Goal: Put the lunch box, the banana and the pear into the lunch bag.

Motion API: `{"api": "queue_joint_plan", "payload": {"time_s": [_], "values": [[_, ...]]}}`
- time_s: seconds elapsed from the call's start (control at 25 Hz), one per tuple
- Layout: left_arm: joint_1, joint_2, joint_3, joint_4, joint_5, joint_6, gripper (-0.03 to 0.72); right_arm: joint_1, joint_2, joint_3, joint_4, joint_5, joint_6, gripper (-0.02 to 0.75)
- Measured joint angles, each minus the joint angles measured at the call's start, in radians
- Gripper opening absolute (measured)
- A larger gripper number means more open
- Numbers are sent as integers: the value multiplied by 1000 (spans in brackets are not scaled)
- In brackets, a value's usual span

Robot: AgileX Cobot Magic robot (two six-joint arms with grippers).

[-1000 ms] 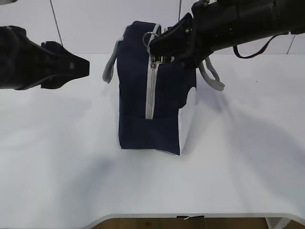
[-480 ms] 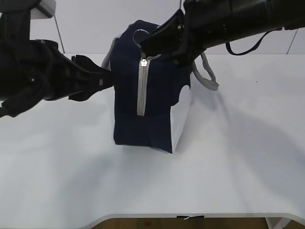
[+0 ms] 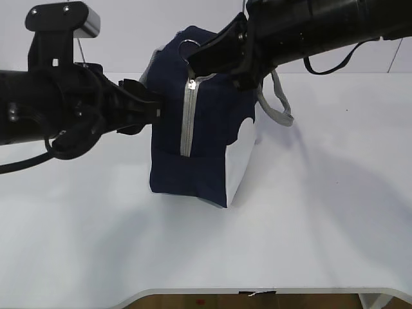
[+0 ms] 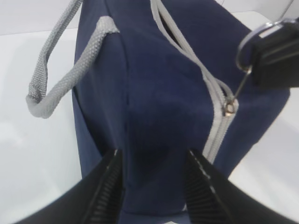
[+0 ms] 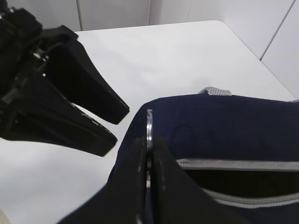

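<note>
The bag [image 3: 199, 148] stands on the white desk [image 3: 309, 225], near the middle, its narrow end with the grey zipper [image 3: 187, 119] turned toward the exterior camera. The bag leans a little, its top tipped to the left. One grey handle [image 3: 275, 106] hangs off its right side; another [image 4: 65, 79] loops down the far side in the left wrist view.

The right hand [image 3: 196, 58] comes in from the upper right and is pinched tight on the ring pull [image 3: 187, 45] at the top of the zipper; in the right wrist view the thin metal ring [image 5: 149, 126] stands edge-on between the two closed fingers. Just behind it the zipper has a gap open along the bag's top, dark inside.

The left hand [image 3: 154, 106] reaches in from the left at mid height and meets the bag's upper left side. Its fingers [image 4: 110, 186] stand about half apart with the navy fabric between them, and they point at the bag's broad left side; whether they actually press the cloth I cannot tell
</note>
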Motion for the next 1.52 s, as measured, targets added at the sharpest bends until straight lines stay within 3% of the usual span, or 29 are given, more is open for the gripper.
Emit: {"api": "queue_joint_plan", "payload": {"time_s": [0.6, 0.68, 0.88, 0.96, 1.52], "values": [[2, 94, 0, 59, -160, 0, 326, 0, 0, 0, -5, 2, 6, 6], [2, 106, 0, 59, -170, 0, 290, 0, 0, 0, -7, 2, 6, 6], [2, 113, 0, 62, -177, 0, 65, 0, 0, 0, -7, 2, 6, 6], [2, 115, 0, 62, -177, 0, 12, 0, 0, 0, -7, 2, 6, 6], [2, 115, 0, 62, -149, 0, -1, 0, 0, 0, 100, -90, 6, 6]]}}
